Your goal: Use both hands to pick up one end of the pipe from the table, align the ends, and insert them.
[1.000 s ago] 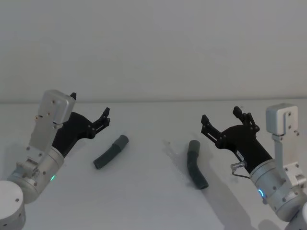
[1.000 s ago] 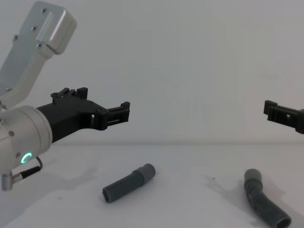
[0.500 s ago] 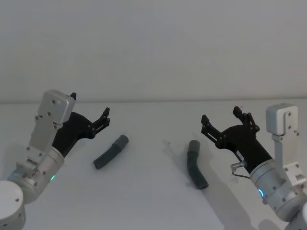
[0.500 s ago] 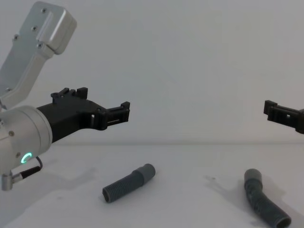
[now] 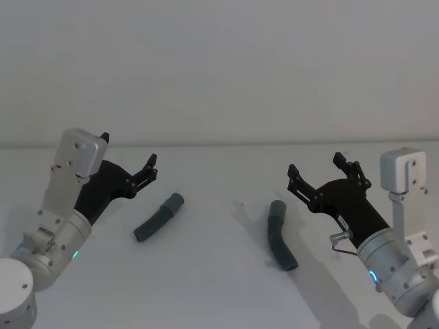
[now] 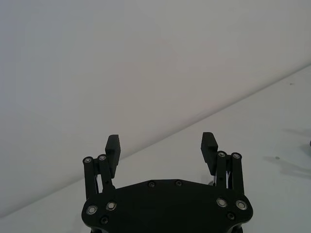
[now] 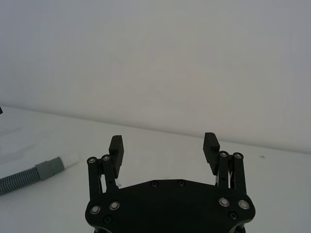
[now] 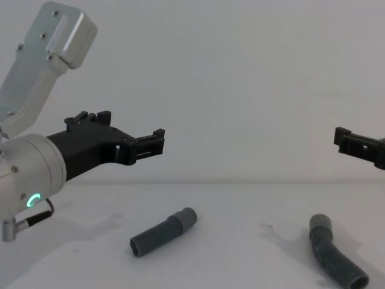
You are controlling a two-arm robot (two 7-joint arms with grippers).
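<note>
- Left gripper [image 5: 127,152]: fingers spread wide, nothing held. It is raised above the table [image 5: 219,295], just behind and to the left of the straight pipe piece [image 5: 158,217].
- Right gripper [image 5: 317,166]: likewise spread and empty, raised off the surface just to the right of the bent pipe piece [image 5: 280,234].
- Both pieces are found lying flat on the table, well apart from each other and touched by neither gripper.
- On the straight pipe piece, the smooth grey cuff [image 5: 176,200] is turned away from the robot and toward the middle. Its white tapered tip [image 7: 71,159] is recorded in the right wrist view.
- Which end of the bent pipe piece carries the socket cannot be determined.
- Step in hand is judged to be the approach before the first grasp; no part of the task is done.
- It is recommended that each gripper be lowered over the corrugated body, jaws set across the piece's axis and closed behind the cuff, so that the mating end is left free.
- Each piece should be centred between the fingers before closing, since a round ribbed hose is likely to roll away from one-sided contact.
- Moderate grip force is advised, as a corrugated wall is expected to flex and throw the end off line during alignment.
- Surface: flat, matte white, marked only by soft shadows beneath the arms and pieces.
- Room: a plain pale wall [image 5: 219,68] is met by the table's far edge.
</note>
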